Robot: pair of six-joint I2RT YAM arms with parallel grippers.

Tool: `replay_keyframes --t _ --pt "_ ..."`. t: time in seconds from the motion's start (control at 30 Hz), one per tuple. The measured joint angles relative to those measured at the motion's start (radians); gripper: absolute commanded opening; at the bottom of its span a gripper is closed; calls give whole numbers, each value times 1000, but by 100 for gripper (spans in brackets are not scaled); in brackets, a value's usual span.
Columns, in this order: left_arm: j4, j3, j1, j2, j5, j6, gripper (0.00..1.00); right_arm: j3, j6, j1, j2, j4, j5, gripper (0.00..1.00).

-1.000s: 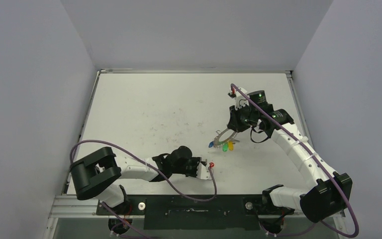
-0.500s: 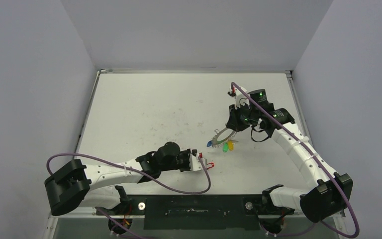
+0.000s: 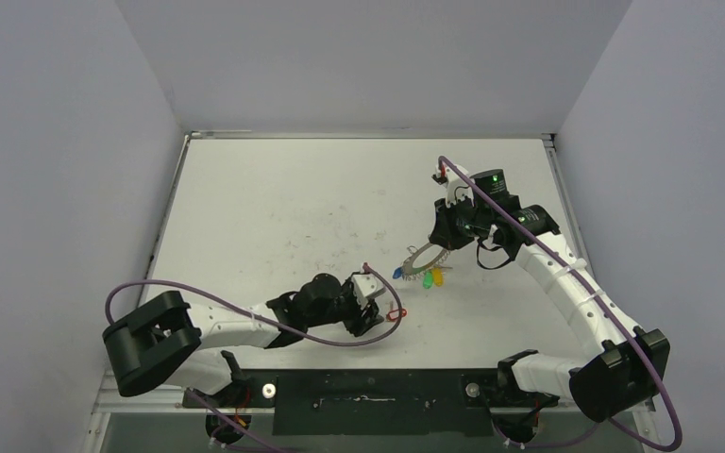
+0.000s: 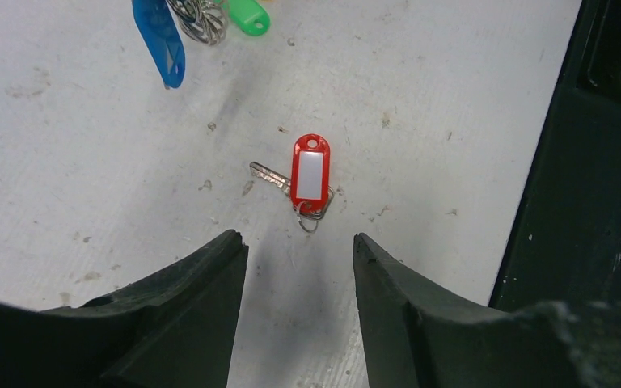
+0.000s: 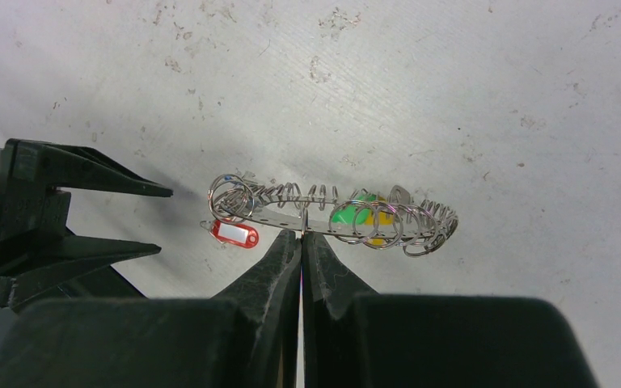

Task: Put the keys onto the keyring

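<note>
Grey-white surface [image 3: 274,208], scuffed and w/ small dark specks, is closed in by plain walls on three sides. Nearest to the arm bases is the L tool [image 4: 297,246]. It is low over the surface, on the near-left side of the keyring [image 3: 425,255], and its two black fingers [image 4: 194,307] are spread apart w/ nothing btw. them. Just beyond its tips, toward the keyring, lies the red-tag key [image 4: 310,174], flat on the surface and touching neither finger; its silver blade shows from under the tag. Further on is the keyring itself, flat grey metal w/ many wire loops on the rim. The blue-tag key [image 4: 162,40] hangs at the keyring's end nearest the L tool. The green tag [image 4: 247,14] and yellow tag [image 3: 437,276] hang on its near side. The R tool [image 5: 302,238], at the keyring's far-right side, has its fingers pressed together on the flat rim, pinching it. If the keyring's low end touches the surface, I cannot tell.
</note>
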Motion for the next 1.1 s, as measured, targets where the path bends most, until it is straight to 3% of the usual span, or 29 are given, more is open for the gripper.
replay_keyframes --t 0.2,0.6,0.77,0.87,1.1 --pt "41 0 0 99 13 -71 49 0 0 0 0 0 0 0" --pt "90 48 22 253 78 -58 39 0 0 0 0 -3 0 0" --pt "106 76 32 294 117 -36 24 0 -10 0 0 -9 0 0" --pt "107 80 38 301 137 -25 0 0 -16 0 0 -12 1 0" --pt "73 80 68 275 179 27 0 1 -24 0 0 -15 1 0"
